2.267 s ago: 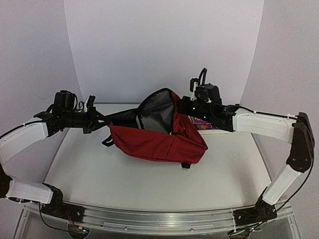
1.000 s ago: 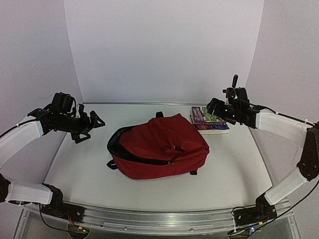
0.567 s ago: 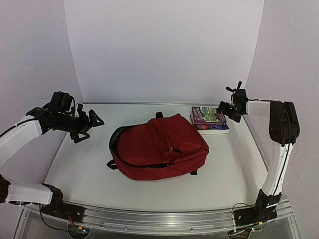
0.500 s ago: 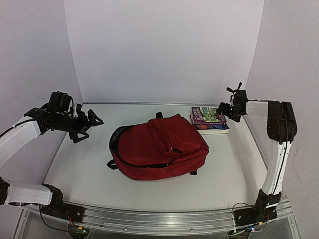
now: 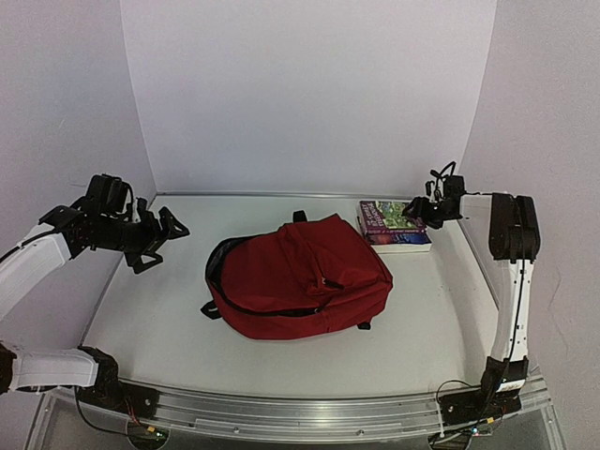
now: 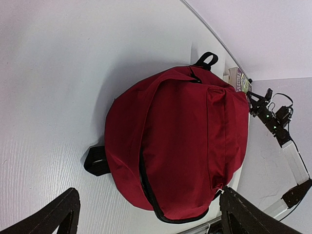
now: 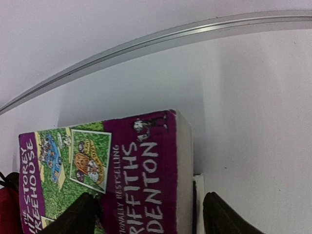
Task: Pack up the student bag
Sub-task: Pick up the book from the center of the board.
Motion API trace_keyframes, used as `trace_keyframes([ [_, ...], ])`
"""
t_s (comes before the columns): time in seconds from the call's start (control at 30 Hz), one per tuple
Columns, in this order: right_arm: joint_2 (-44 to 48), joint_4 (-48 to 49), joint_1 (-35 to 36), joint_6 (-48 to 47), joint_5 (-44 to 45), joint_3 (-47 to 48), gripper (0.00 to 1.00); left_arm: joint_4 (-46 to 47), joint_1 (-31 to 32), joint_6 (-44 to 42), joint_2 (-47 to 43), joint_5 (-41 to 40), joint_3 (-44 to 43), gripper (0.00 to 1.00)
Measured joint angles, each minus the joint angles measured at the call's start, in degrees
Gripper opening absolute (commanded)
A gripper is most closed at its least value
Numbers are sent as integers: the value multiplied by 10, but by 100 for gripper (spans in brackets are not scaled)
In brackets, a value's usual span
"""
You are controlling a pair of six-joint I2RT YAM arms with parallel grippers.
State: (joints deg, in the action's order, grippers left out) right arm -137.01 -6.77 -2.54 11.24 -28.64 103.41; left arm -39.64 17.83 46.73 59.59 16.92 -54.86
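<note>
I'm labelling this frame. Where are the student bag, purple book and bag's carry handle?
student bag (image 5: 309, 277): top external view, on its red front panel.
purple book (image 7: 141, 170): right wrist view, on its cover lettering.
carry handle (image 6: 213, 55): left wrist view, on its black loop.

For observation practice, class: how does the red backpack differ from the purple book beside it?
The backpack is plain dark red; the book has a purple and green cover. The backpack is far larger than the book. The backpack is soft and bulging; the book is flat and rectangular. Both lie on the table.
</note>
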Motion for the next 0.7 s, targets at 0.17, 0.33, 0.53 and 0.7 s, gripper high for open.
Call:
trace_keyframes([
  [0.17, -13, 2, -7, 14, -15, 24, 23, -5, 0, 7, -4, -3, 10, 100],
  [0.33, -15, 14, -16, 36, -26, 27, 1, -9, 0, 13, -9, -7, 11, 100],
  [0.53, 10, 34, -24, 55, -15, -13, 0, -9, 0, 13, -12, -8, 11, 100],
  [0.7, 90, 26, -34, 61, 25, -93, 0, -8, 0, 13, -12, -7, 11, 100],
])
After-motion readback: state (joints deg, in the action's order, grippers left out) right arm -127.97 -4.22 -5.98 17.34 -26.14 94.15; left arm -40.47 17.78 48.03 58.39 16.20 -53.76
